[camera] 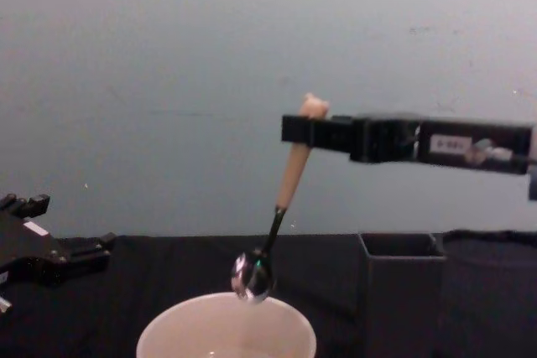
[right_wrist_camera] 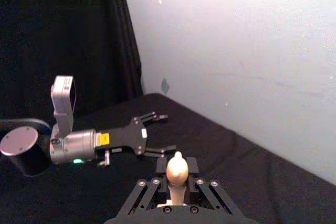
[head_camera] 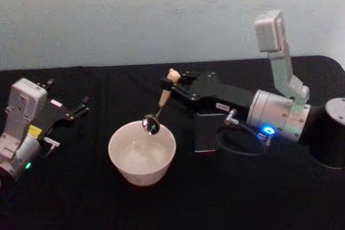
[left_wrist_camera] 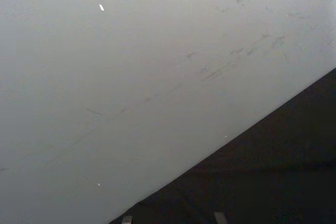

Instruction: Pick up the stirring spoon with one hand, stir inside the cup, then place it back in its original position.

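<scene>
Gripping the spoon [head_camera: 161, 102] high on its cream handle, just under the knob, with the right pincer [head_camera: 171, 83] clamped tight on it. Reaching in level from the right, well above the surface [head_camera: 81, 197], which leaves the whole neck and bowl free to dip. Hanging tilted, knob up, metal bowl down at the far rim of the cup [head_camera: 135, 172], about level with that rim and seemingly not inside. Probably on the way back to the dark holder. Held this high on the handle, likely to knock the wall if swung wide, so worth going gently. Standing just right of the cup, under the right arm, open-topped and near enough for a short return: the dark holder [head_camera: 207, 130]. Parked far left, raised above the surface, well clear of the cup: left pincer [head_camera: 66, 97], fingers apart, holding nothing.
</scene>
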Robot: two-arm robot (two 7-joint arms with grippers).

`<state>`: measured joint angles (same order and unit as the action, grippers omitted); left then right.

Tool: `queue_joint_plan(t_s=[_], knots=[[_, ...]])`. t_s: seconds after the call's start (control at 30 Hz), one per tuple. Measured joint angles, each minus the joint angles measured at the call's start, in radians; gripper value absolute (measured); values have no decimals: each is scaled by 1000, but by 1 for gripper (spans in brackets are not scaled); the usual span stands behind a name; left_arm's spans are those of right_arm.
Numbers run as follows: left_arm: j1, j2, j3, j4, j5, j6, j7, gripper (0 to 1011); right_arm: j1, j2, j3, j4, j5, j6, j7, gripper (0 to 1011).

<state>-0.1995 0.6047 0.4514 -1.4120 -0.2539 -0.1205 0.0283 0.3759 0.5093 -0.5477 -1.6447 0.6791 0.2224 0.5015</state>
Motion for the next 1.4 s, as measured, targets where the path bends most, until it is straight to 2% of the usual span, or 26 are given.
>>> queue_joint_plan(t_s=[0.4,0.83,1.1,1.4], knots=[[0,0,0,0,0,0,0,1001,-31,63,63,-47,79,-26,-6,205],[0,0,0,0,0,0,0,1001,-65,123,124,-65,147,-58,-16,205],[0,0,0,0,0,0,0,1001,-89,156,154,-78,174,-72,-24,204],[0,0,0,0,0,0,0,1001,-113,190,175,-90,177,-92,-26,204]])
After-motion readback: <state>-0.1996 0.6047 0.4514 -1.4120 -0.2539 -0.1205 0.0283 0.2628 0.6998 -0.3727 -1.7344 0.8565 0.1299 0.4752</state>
